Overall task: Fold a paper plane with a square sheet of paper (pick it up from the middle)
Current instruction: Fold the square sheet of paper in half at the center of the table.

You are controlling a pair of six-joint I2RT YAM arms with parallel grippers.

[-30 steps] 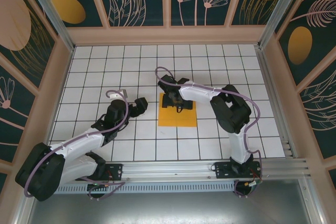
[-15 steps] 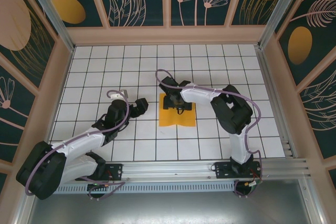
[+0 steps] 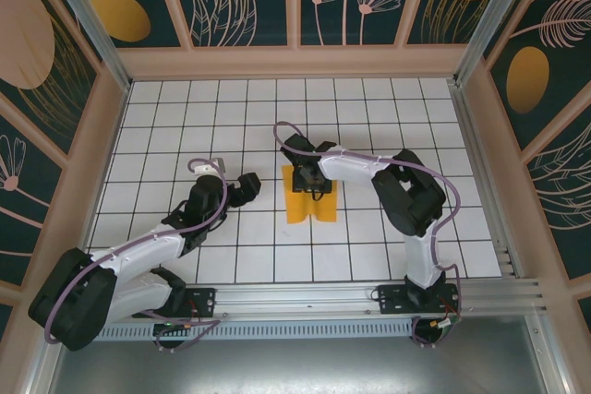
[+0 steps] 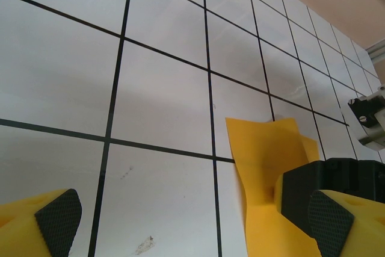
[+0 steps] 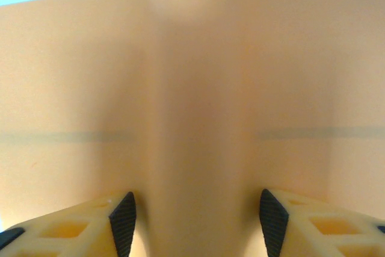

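Since a second ago the right gripper (image 3: pixel 311 185) has closed partway, buckling the thin orange-yellow square sheet of paper (image 3: pixel 297 208) narrower at mid-frame. Its jaws straddle a raised ridge; whether they hold it firmly I cannot tell. The left gripper (image 3: pixel 247 184) hangs wide open to the left. Around them lies the white black-gridded surface (image 3: pixel 185 108), walled by dark leaf-painted panels (image 3: pixel 323 25). The left wrist view catches the sheet's curled corner, the right wrist view the ridge. Overhead, the sheet's long axis runs top to bottom.

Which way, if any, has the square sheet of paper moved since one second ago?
Yes. Against the table grid, the left and right edges of the square sheet of paper have slid inward, toward the right claw; its middle buckles up.
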